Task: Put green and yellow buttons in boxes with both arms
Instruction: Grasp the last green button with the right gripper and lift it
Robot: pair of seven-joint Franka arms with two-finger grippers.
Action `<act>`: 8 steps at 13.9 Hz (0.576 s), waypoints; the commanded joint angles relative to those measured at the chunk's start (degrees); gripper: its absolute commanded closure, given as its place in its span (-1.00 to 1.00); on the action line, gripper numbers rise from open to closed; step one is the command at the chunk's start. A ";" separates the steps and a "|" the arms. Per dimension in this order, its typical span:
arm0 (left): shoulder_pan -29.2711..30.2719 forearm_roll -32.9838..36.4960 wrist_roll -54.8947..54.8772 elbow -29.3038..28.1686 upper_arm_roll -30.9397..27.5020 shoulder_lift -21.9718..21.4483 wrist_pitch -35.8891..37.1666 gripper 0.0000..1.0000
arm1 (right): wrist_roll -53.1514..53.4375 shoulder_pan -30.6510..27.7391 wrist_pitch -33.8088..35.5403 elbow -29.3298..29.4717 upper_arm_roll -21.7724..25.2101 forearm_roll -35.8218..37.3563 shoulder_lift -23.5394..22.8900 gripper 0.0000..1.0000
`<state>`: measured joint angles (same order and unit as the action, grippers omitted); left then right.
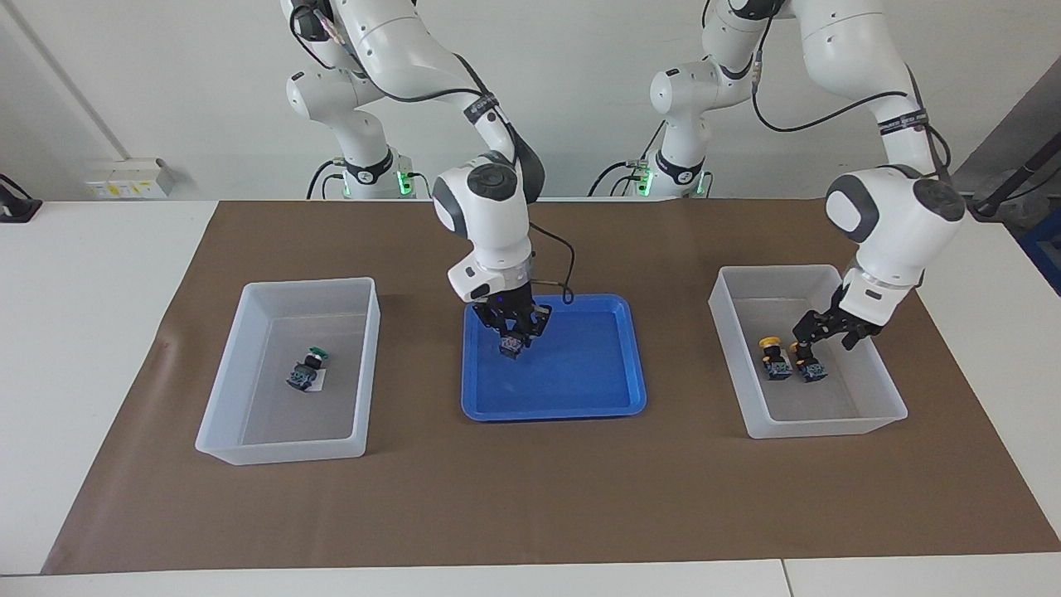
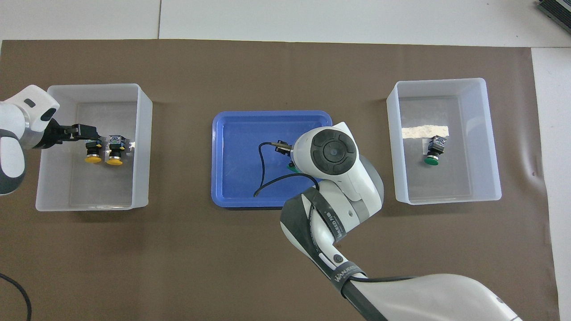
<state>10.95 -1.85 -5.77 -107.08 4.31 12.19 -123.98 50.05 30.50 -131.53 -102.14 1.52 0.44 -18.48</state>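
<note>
Facing view, right hand [image 1: 514, 332] pinching a button [image 1: 512, 343] over the blue tray [image 1: 597, 390], left hand [image 1: 825, 333] spread above two yellow buttons [image 1: 775, 358] in one bin [image 1: 829, 427], overhead view, green button [image 2: 434, 151] in the other bin [image 2: 490, 133] near the bench's right-arm end.

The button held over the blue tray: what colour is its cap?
Green. A sliver of the cap peeks out beside the right arm's wrist, best seen in the overhead view.

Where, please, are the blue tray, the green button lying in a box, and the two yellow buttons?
Blue tray [image 1: 580, 400]: facing view, bare floor near its rim.
Green button [image 2: 431, 160]: overhead view, its green cap.
Yellow buttons [image 2: 114, 161]: overhead view, one's yellow cap.
</note>
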 commanded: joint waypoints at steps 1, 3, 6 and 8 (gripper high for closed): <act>-0.23 2.02 -0.03 8.97 -0.09 -0.32 12.50 -1.00 | -7.12 -6.56 6.01 0.36 -0.37 0.44 5.81 1.00; -0.58 2.11 1.28 14.51 0.00 -0.15 20.24 -1.00 | -17.48 -12.27 8.21 0.27 -0.37 0.44 8.01 1.00; -3.56 2.20 7.95 17.87 0.26 -2.33 26.75 -1.00 | -34.70 -21.24 10.50 -0.68 -0.46 0.18 9.34 1.00; -5.58 2.20 9.90 17.88 0.52 -5.32 29.58 -1.00 | -42.19 -25.82 9.63 -3.05 -0.46 0.00 9.60 1.00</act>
<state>7.74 -1.06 1.09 -89.52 5.03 9.66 -97.84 14.27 8.28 -120.95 -102.03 1.99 0.46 -9.76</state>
